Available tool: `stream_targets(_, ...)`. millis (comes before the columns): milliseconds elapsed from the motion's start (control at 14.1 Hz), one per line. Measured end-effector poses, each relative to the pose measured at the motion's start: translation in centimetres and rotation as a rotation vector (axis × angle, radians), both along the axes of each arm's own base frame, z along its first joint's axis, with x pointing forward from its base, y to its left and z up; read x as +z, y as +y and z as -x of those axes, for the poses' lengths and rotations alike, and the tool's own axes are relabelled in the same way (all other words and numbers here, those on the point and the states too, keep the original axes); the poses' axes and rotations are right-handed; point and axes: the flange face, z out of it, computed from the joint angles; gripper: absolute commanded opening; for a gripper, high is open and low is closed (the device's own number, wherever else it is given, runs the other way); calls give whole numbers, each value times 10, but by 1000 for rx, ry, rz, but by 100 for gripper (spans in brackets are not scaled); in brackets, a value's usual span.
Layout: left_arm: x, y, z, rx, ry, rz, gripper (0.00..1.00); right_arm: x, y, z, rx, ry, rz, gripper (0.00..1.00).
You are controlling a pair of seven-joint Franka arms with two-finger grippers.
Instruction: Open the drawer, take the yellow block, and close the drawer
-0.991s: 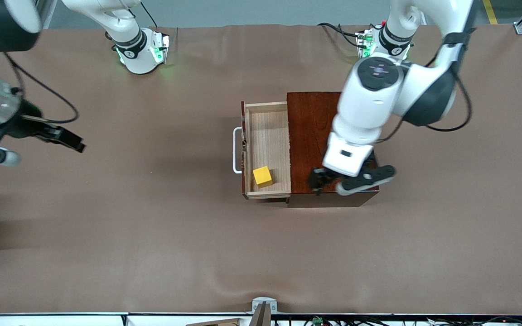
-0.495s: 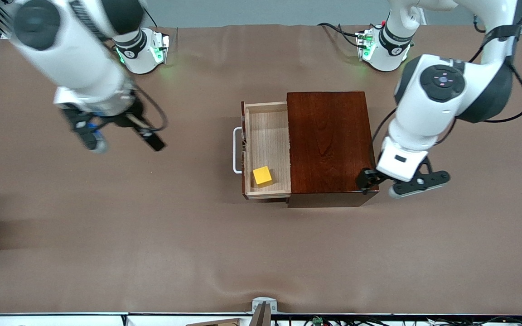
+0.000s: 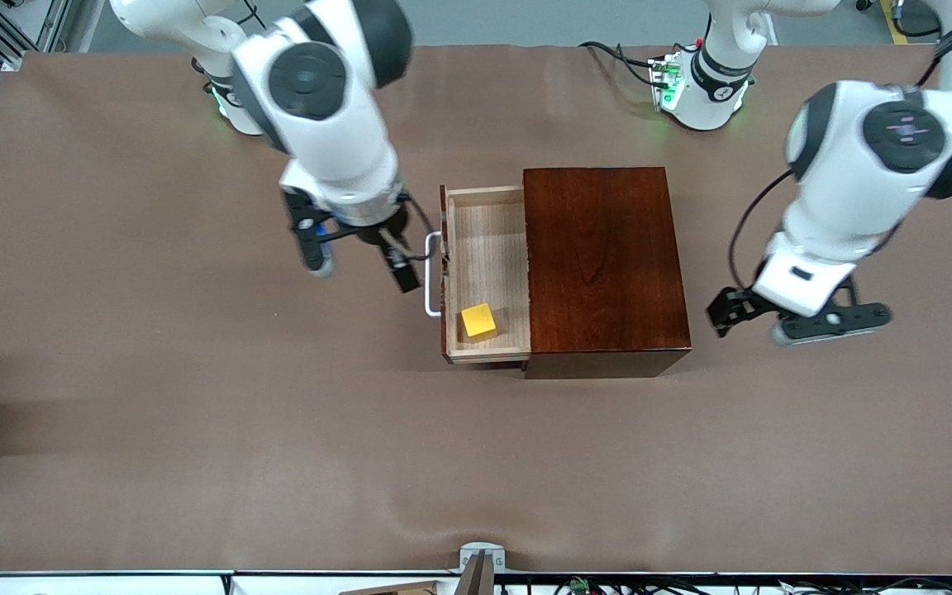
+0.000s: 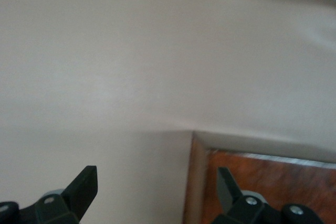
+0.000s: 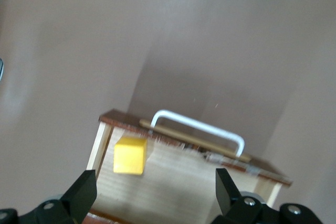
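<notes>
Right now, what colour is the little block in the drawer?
Bright yellow. The block sits in the open drawer, and the front view shows it best.

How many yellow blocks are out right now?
1. The yellow block lies in the open drawer, at the end nearer the front camera. Any others inside the closed part of the wooden box would be hidden.

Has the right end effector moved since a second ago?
Yes. The right end effector has swung in from the table's edge to just beside the drawer handle.
</notes>
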Motion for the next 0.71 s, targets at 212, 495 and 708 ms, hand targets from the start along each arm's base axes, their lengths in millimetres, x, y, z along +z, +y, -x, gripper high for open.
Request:
stream_targets(212, 18, 61, 10, -93, 78, -9, 100, -28, 36, 7, -21, -19, -21, 100)
stream_targets(495, 46, 95, 31, -115, 175, -20, 100, -69, 61, 5, -25, -36, -36, 100)
stream_targets(708, 79, 86, 38, -127, 202, -22, 100, -98, 66, -3, -31, -43, -36, 100)
